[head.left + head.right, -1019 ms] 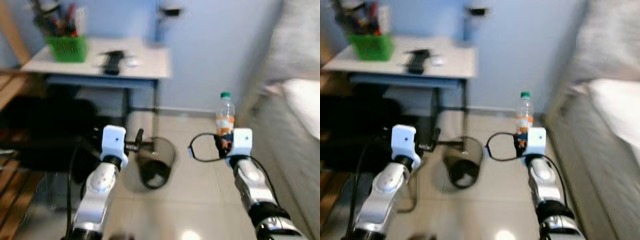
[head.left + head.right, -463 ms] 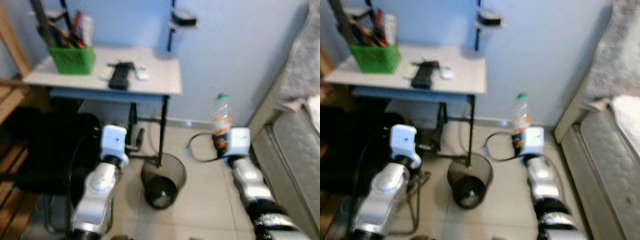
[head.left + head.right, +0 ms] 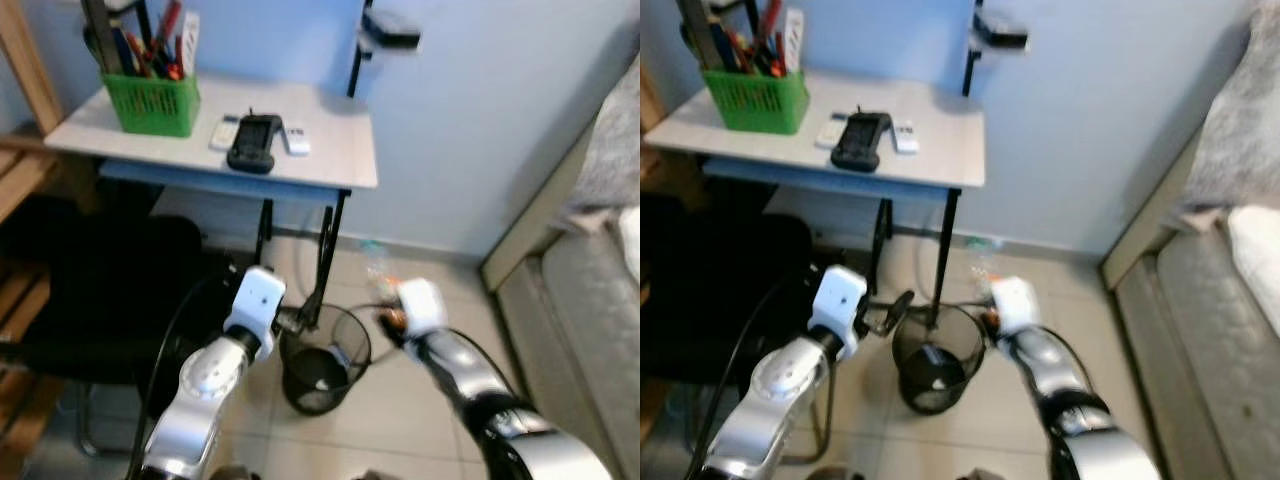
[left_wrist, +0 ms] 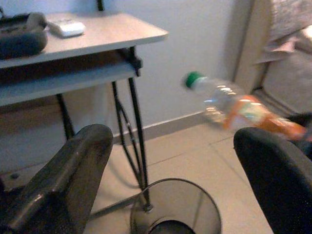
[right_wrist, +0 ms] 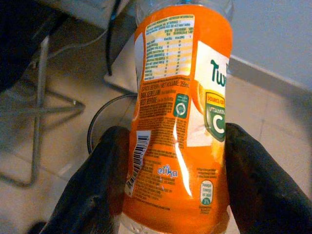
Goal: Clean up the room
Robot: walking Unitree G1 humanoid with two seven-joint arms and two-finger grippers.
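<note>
A second ago I held the orange-labelled plastic bottle upright, out to the right of the wire wastebasket. Now my right gripper has carried it in beside the basket's rim, and the bottle is tilted. The whole scene has also shifted, because my head camera has moved closer to the desk.

My right gripper's two black fingers press on either side of the bottle's label, holding it firmly. The left wrist view shows the bottle's long axis leaning, with the green cap at the higher end, pointing toward the desk and the blue wall, and the base low in my grip.

My left gripper is spread wide and holds nothing. It hovers near the basket's left rim, beside the desk's black metal leg.

The basket stands on pale floor tiles just beside that leg, under the desk's front right corner. A bed frame borders the floor on the right, and a dark chair is on the left.
</note>
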